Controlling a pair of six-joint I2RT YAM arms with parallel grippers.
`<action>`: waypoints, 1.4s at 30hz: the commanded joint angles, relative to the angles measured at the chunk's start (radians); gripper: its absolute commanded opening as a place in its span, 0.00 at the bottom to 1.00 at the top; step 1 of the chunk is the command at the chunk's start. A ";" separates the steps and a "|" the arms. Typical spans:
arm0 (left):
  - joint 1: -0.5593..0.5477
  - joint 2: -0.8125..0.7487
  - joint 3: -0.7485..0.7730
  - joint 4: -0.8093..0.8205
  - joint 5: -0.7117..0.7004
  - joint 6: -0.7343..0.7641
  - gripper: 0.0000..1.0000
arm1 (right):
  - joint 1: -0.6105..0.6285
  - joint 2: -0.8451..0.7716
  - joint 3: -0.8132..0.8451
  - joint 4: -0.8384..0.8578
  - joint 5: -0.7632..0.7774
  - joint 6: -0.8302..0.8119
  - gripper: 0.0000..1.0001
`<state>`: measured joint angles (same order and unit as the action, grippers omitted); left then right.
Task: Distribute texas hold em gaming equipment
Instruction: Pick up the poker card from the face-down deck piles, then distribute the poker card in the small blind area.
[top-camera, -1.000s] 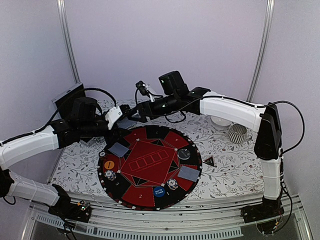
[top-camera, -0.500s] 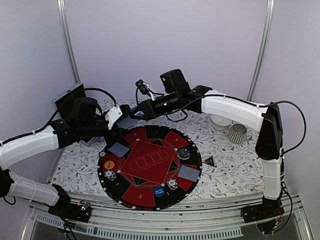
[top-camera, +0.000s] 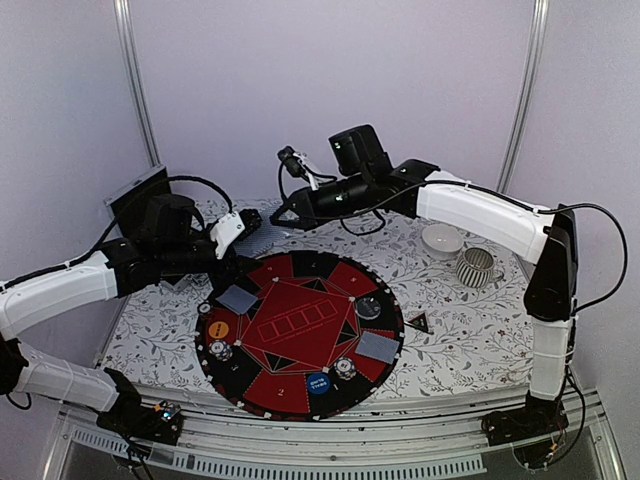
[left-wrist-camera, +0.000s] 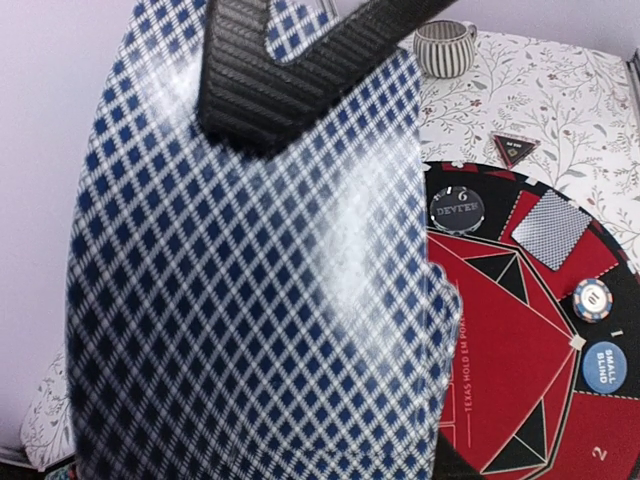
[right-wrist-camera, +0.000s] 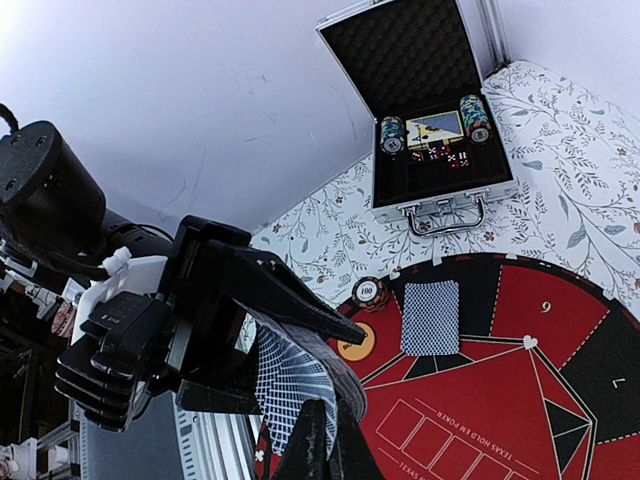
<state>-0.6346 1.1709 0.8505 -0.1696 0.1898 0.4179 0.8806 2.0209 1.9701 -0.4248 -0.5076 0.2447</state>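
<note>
The blurred deck of cards (left-wrist-camera: 260, 300) fills the left wrist view, runs off its top and bottom edges and hides the left side of the mat (left-wrist-camera: 520, 330). The right gripper (right-wrist-camera: 325, 455) has its closed tips cut off by the bottom edge of its own view; they pinch the edge of the deck.

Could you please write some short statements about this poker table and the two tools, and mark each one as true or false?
1. The left tool holds a pack of cards with blue-checked backs. True.
2. The metal case at the back is closed. False: its lid stands open.
3. Face-down cards lie at two places on the round mat. True.
4. The ribbed cup stands on the round mat. False: it stands on the flowered cloth, beside the white bowl.
5. The right tool is wide open. False: it is shut on the edge of the pack of cards.
</note>
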 joint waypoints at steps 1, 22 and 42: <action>-0.008 -0.008 -0.008 0.023 -0.005 -0.002 0.44 | -0.005 -0.051 0.018 -0.031 0.025 -0.010 0.02; 0.016 -0.015 0.008 0.035 -0.118 -0.053 0.44 | -0.172 -0.600 -0.897 0.365 0.263 0.589 0.02; 0.019 -0.042 -0.007 0.043 -0.102 -0.057 0.45 | -0.067 -0.466 -1.481 0.921 0.288 1.123 0.02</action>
<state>-0.6231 1.1534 0.8505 -0.1581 0.0849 0.3660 0.7986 1.5394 0.5003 0.3912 -0.2195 1.3022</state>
